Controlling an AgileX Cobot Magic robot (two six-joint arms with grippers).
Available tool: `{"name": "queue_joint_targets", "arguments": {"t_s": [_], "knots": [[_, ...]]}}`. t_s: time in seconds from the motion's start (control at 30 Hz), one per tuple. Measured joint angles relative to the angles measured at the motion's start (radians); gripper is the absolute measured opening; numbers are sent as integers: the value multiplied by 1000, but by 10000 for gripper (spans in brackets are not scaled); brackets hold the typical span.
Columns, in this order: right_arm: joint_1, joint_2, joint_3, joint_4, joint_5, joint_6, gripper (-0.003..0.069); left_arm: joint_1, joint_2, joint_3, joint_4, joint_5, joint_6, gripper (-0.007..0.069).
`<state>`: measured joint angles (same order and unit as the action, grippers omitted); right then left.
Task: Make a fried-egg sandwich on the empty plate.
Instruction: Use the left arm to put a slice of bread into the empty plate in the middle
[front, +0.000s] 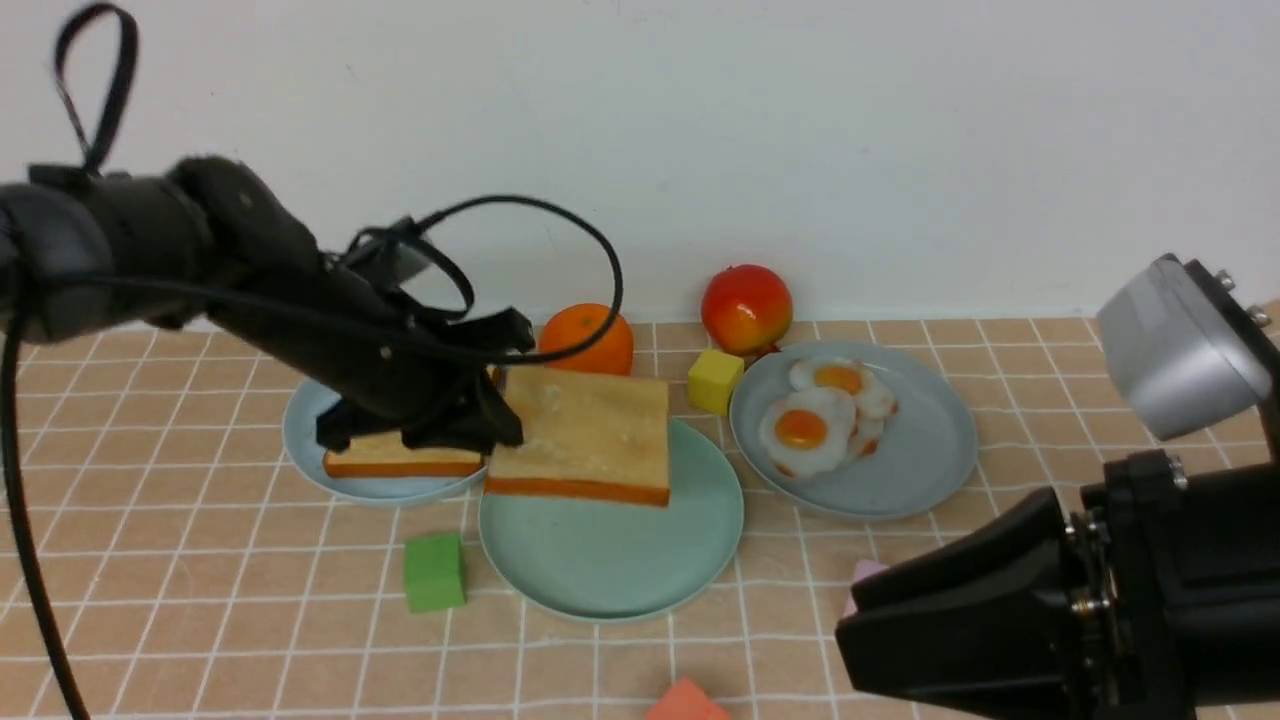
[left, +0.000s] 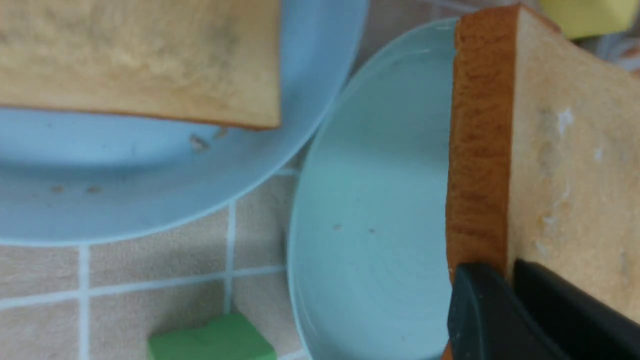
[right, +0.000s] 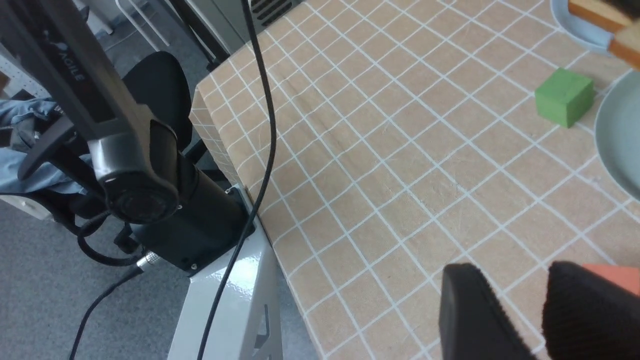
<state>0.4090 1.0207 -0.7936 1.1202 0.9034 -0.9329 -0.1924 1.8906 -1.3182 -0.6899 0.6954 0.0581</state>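
The left claw is clamped on the edge of a toast slice, holding it roughly level over the teal plate at about its twelve o'clock rim. I can't tell if bread touches plate. The second slice lies on the pale blue plate, at ten o'clock from the teal one. The fried eggs sit on the grey-blue plate at two o'clock. The right claw hangs near the table's front edge – a narrow gap, nothing in it.
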Motion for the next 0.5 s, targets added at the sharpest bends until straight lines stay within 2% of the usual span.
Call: {"name": "queue_joint_targets", "arguments": {"t_s": [0.2,0.3,0.37,0.4,0.43,0.5], "knots": [[0,0,0,-3,-3,-3,241,-35,75,5,-9,-3,5,50],[0,0,0,-5,-6,-4,241,-64,99,8,-8,-27,5,80],[0,0,0,-5,-6,-4,241,-71,102,8,-9,-46,5,106],[0,0,0,-5,-6,-4,241,-74,102,8,-13,-67,5,150],[0,0,0,-5,-6,-4,241,-74,102,8,-13,-67,5,150],[0,0,0,-5,-6,-4,241,-74,102,8,-13,-78,4,238]]}}
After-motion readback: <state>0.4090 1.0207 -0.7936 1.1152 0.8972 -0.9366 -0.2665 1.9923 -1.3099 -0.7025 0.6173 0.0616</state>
